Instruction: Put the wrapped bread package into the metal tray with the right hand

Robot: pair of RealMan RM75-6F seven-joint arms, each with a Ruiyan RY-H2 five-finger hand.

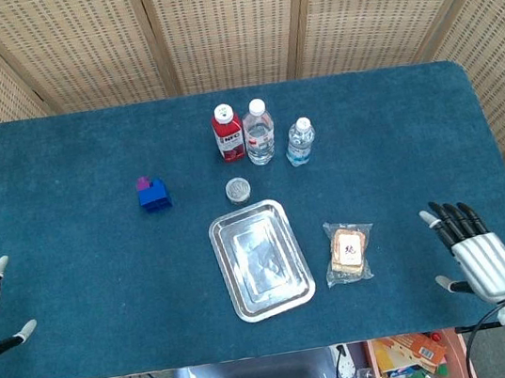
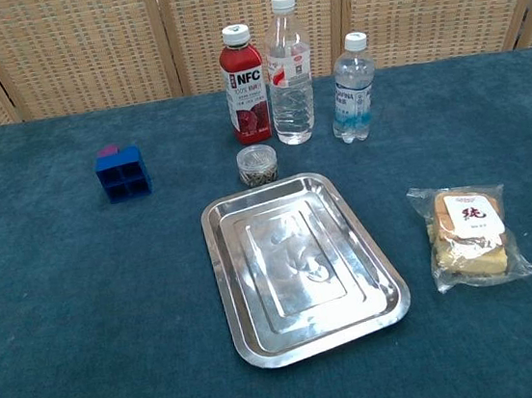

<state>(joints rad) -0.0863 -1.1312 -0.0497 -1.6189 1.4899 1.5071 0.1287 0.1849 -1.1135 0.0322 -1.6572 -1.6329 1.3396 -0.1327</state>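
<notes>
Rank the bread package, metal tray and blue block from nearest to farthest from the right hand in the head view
From the right hand:
1. Bread package, just left of it.
2. Metal tray, at table centre.
3. Blue block, far left.

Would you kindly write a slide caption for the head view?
Open right hand hovers beside wrapped bread package; metal tray waits empty.

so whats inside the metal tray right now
Nothing: the metal tray shows only its bare, shiny bottom. The wrapped bread package lies on the cloth to its right. What is under the tray cannot be seen.
</notes>
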